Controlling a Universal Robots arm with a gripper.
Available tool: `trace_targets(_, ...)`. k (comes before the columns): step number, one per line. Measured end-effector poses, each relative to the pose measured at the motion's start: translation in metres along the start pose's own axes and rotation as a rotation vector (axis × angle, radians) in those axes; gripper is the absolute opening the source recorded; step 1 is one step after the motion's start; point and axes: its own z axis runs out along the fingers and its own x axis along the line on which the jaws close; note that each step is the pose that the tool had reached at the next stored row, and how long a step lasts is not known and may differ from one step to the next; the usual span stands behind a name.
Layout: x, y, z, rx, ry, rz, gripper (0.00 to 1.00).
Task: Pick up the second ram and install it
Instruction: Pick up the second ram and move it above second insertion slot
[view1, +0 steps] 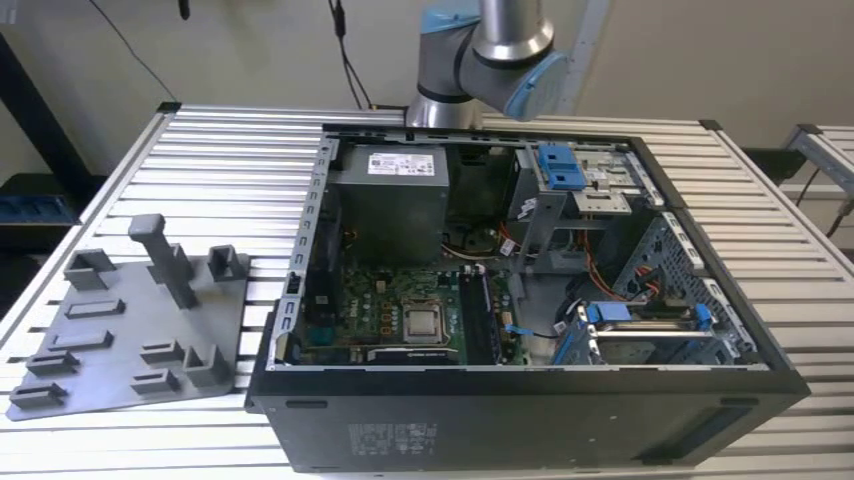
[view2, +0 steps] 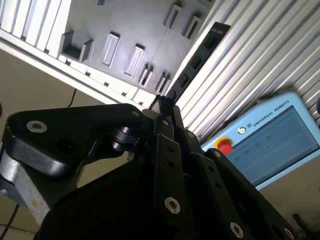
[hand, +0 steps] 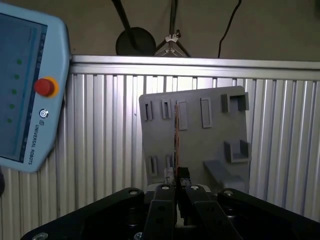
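Observation:
In both wrist views my gripper (hand: 176, 176) (view2: 163, 106) is shut on the second ram (hand: 176, 135) (view2: 197, 55), a long thin dark board with black chips. The stick juts straight out past the fingertips (hand: 184, 174) and is seen edge-on in the first wrist view. Far beyond it lies the grey fixture plate (hand: 210, 135) (view2: 125, 30) with its pegs and slots. The exterior view has the arm's shoulder joint (view1: 487, 55) behind the open computer case (view1: 534, 400). Inside the case the motherboard (view1: 387, 310) carries the silver processor (view1: 423, 322), with dark memory slots (view1: 477, 312) beside it.
A blue-grey teach pendant (hand: 25, 85) (view2: 265, 145) lies on the ribbed aluminium table (view1: 227, 150). The fixture plate (view1: 134, 320) sits at the exterior view's left of the case. Inside the case are a power supply (view1: 394, 195), cables and blue drive brackets (view1: 561, 165).

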Motion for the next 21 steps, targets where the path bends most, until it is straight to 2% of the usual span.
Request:
trace_targets(8,0.0002,-0.0181,-0.0003,-0.0007,0.0,0.0,0.14)
trace_targets(21,0.0007,-0.0583,-0.0012,-0.0031,0.0,-0.001,0.14)
